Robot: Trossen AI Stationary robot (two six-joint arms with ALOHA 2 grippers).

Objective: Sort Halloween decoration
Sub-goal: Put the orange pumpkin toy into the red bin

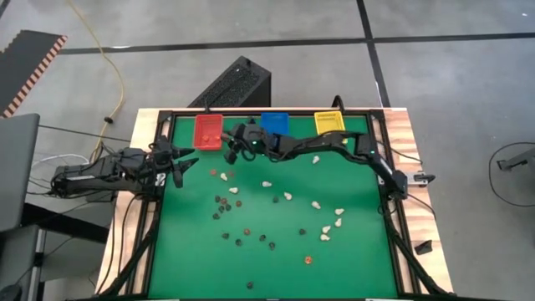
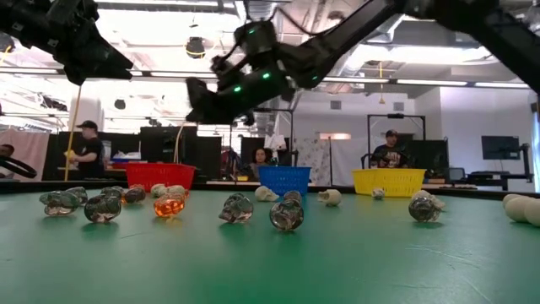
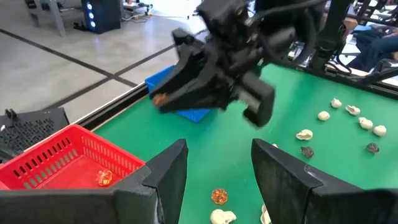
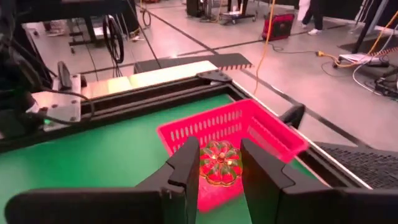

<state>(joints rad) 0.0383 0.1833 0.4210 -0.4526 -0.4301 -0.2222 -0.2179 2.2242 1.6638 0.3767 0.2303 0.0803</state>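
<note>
My right gripper [image 4: 220, 147] hangs above the green mat, just beside the red bin [image 1: 207, 131], opening around an orange pumpkin-like trinket [image 4: 219, 163]. The left wrist view shows that gripper [image 3: 186, 93] from the side, the trinket [image 3: 160, 98] at its fingertips. One orange trinket [image 3: 104, 178] lies inside the red bin [image 3: 62, 155]. Cream, black and orange-brown trinkets [image 1: 284, 209] lie scattered on the mat. My left gripper [image 3: 219, 149] waits open at the table's left side [image 1: 182, 165], holding nothing. My right gripper has the orange trinket between its two fingers, one on each opposite side [image 4: 204, 165]. The fingers reach nearly level from the table's right. The trinket is lifted clear of the mat, its ribbed face toward the wrist camera, in front of the red bin's near wall [image 4: 205, 134].
A blue bin [image 1: 274, 123] and a yellow bin [image 1: 328, 123] stand beside the red one along the far edge. A black frame [image 1: 386, 167] borders the mat. Trinkets [image 2: 169, 205] stand in a row across the low view; people sit beyond the table.
</note>
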